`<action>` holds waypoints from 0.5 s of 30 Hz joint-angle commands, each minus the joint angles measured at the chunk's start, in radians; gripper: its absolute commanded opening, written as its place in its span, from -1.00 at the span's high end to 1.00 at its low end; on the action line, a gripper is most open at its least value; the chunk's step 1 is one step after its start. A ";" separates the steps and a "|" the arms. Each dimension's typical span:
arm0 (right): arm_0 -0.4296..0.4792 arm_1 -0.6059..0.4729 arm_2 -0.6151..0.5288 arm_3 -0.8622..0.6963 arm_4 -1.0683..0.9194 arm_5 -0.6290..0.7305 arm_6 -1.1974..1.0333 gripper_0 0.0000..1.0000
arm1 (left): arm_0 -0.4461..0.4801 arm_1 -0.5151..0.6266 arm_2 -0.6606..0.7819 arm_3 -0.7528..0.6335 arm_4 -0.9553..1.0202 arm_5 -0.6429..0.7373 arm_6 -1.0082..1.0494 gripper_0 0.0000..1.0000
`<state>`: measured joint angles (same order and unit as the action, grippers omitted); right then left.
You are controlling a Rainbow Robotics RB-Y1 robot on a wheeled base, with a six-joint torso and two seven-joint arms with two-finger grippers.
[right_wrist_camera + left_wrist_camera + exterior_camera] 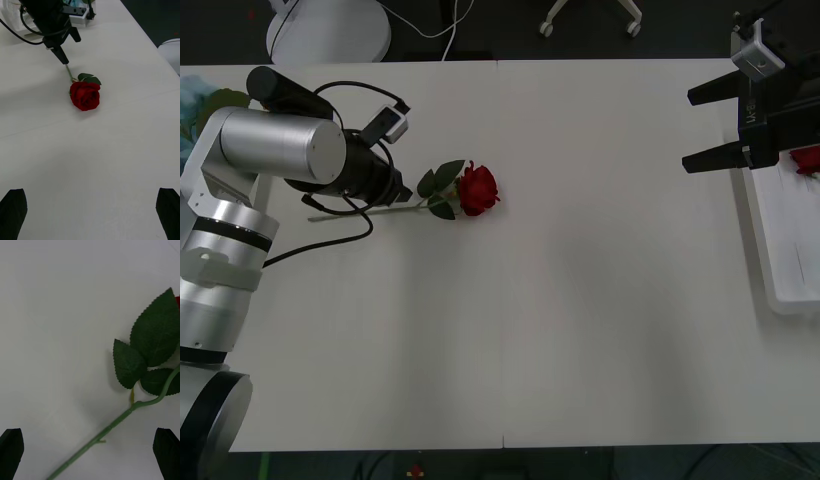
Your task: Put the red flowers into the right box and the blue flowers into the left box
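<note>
A deep-red rose (478,189) with dark green, saw-edged leaves (153,333) and a lighter green stem (112,425) lies on a plain white tabletop (560,320). Left of the rose, the silver-and-black left arm ends in a black left tool (402,190); well to the rose's right, the black right tool (708,128) hovers by a white right box (780,240) showing a scrap of red (807,160). Pale blue flowers (192,100) edge the far left.

Apart from a few small characters on the black right tool, no text, label, brand or number can be read anywhere — not on the arms, the table (580,300) or the box (780,240). Any other marks are too small to tell.
</note>
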<state>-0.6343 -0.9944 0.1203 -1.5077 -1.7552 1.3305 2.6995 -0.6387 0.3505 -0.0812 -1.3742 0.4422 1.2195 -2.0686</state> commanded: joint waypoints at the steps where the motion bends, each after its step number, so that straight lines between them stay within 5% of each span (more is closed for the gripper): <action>1: 0.005 -0.049 0.001 0.003 -0.015 -0.010 0.006 -1.00 | -0.090 -0.028 -0.055 0.060 -0.019 -0.041 -0.102 -1.00; 15: 0.007 -0.049 0.002 0.032 -0.021 -0.008 0.006 -1.00 | -0.075 -0.058 -0.144 0.069 -0.031 -0.049 -0.148 -1.00</action>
<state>-0.6338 -0.9944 0.1204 -1.4757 -1.7630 1.3302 2.6995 -0.6906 0.3274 -0.2099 -1.2954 0.4266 1.1918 -2.2201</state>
